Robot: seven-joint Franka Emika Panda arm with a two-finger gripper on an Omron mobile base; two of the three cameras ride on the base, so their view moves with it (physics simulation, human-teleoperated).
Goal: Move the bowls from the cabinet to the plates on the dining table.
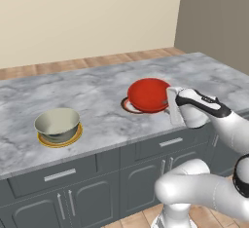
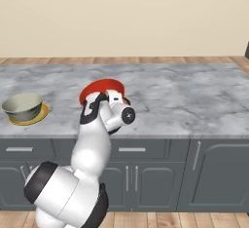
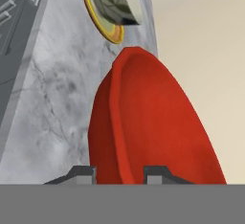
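Pincer (image 3: 119, 173): clamped narrowly on the red bowl's (image 3: 153, 127) rim, at lower centre of hand view.
Red bowl: held tilted above the red-rimmed plate (image 1: 127, 106).

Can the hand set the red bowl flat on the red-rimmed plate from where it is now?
Probably yes. The hand grips the red bowl by its rim, tilted right over the red-rimmed plate. Nothing stands between them; the cream bowl on its yellow plate sits well aside.
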